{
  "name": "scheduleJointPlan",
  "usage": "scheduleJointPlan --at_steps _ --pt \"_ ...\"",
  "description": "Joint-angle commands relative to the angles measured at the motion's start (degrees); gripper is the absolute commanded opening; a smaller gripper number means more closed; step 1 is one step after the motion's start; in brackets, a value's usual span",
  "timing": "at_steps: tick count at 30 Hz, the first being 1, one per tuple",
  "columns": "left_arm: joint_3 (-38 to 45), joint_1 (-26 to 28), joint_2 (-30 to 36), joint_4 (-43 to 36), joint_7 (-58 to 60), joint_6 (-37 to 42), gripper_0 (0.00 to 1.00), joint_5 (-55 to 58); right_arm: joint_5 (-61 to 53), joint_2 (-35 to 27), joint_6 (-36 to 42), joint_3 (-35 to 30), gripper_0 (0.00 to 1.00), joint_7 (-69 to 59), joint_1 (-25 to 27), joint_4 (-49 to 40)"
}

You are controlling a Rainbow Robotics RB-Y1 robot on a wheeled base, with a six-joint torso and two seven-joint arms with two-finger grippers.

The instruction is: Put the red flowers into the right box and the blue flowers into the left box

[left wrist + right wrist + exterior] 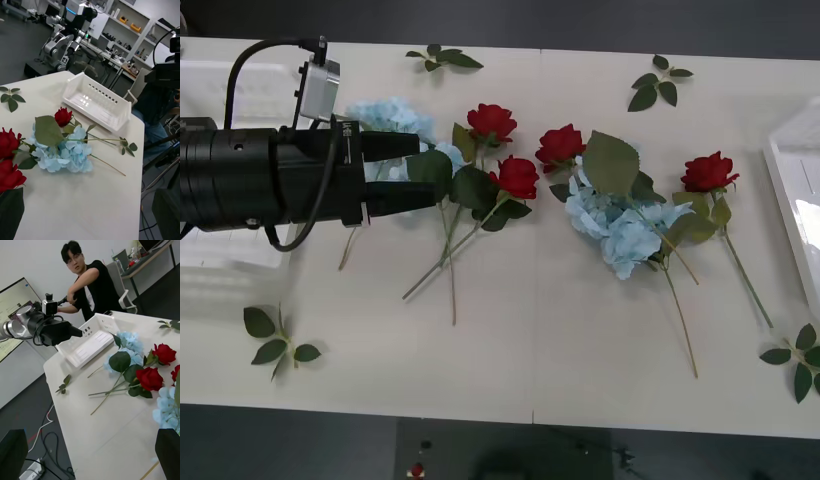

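Four red flowers (517,177), unboxed

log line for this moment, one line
left gripper: open, over blue flowers | red flowers: on table | left box, right box: empty

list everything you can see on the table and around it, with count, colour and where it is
red flowers: four, red blooms on green stems, lying loose across the middle of the table
blue flowers: two pale blue clusters, one at centre right, one behind the left gripper
leaf sprigs: four, green, no blooms, near the table's edges
left box: one, white, at the table's left end, nothing in it
right box: one, white, at the table's right end, nothing in it
table: one, white
left gripper: black fingers open, above the left blue cluster and the rose stems
right gripper: black fingers open, at the table's right side
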Motion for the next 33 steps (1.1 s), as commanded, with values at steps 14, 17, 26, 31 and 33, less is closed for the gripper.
scheduleJointPlan --at_steps 14,17,26,31,33 --pt "0.36 -0.16 0.31 6.7 2.0 2.61 1.0 1.29 -7.22 -18.05 -19.54 3.31 1.0 -3.81 13.24 0.02" --pt "0.36 -2.27 1.62 11.8 2.0 5.34 1.0 0.85 -5.82 -21.3 -24.9 3.66 1.0 -13.65 16.49 -1.04" --pt "0.36 -12.46 0.13 32.81 19.62 13.07 1.0 -18.31 7.02 -26.75 -42.13 10.25 1.0 -36.07 17.02 -3.5" --pt "0.36 -17.3 -2.42 39.4 28.5 15.36 1.0 -30.52 13.61 -26.49 -45.21 18.34 1.0 -42.48 8.76 -1.65" --pt "0.36 -18.44 -3.82 40.63 32.1 15.89 1.0 -34.3 16.07 -25.79 -44.94 22.2 1.0 -44.24 4.36 -0.42"
